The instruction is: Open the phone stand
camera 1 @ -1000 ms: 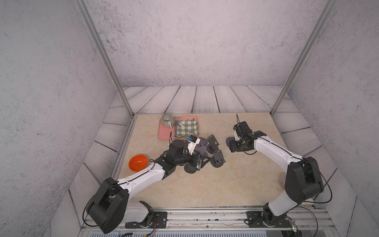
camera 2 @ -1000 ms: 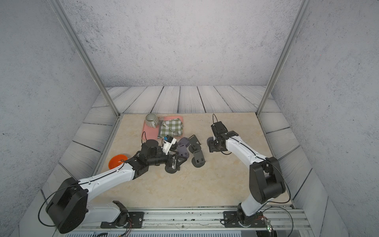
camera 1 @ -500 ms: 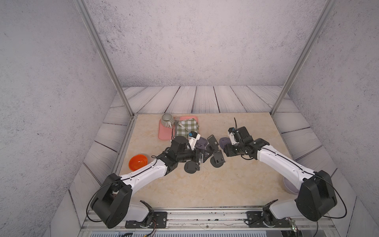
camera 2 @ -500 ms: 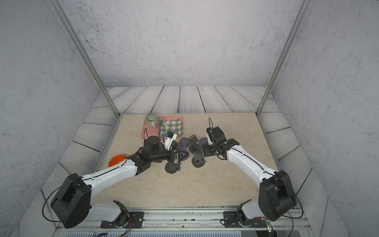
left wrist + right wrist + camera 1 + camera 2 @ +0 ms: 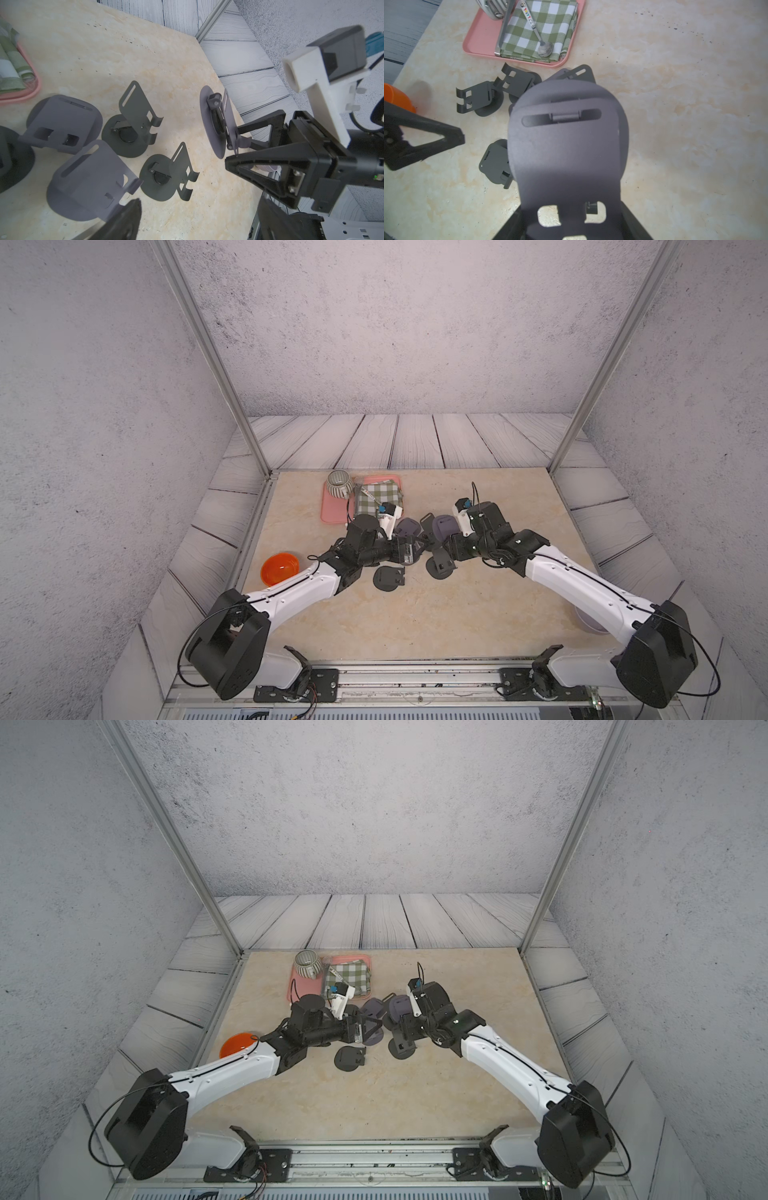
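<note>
Phone stand (image 5: 566,145), purple-grey, hangs lifted above the table (image 5: 415,626) near its middle, a shade toward 1 o'clock, clamped in the right hand (image 5: 232,146). Both black fingers (image 5: 231,164) pinch its lipped end. The round base stands on edge and the plate lies close to it, only a narrow gap between them.

Closest to the robot, at 6 o'clock from the 2 hands, a black stand (image 5: 388,576) rests on the table. About level with it, at 9 o'clock by the table's edge, sits an orange bowl (image 5: 279,570). A second black stand (image 5: 440,568) is just beside the right hand, on its 6 o'clock side.

Next is the left hand (image 5: 373,1031), high over the table and pointing toward 3 o'clock at the phone stand. Its fingers are spread wide with nothing between them, short of the phone stand and not touching it.

Beyond the hands, toward 12 o'clock, a purple-grey stand (image 5: 407,526) and a dark stand (image 5: 428,521) sit side by side.

Farthest, at 11 o'clock, a pink tray (image 5: 331,510) carries a green checked cloth (image 5: 378,499) with a spoon (image 5: 544,48) on it, and a striped cup (image 5: 339,485) at the tray's far corner on the 9 o'clock side.
</note>
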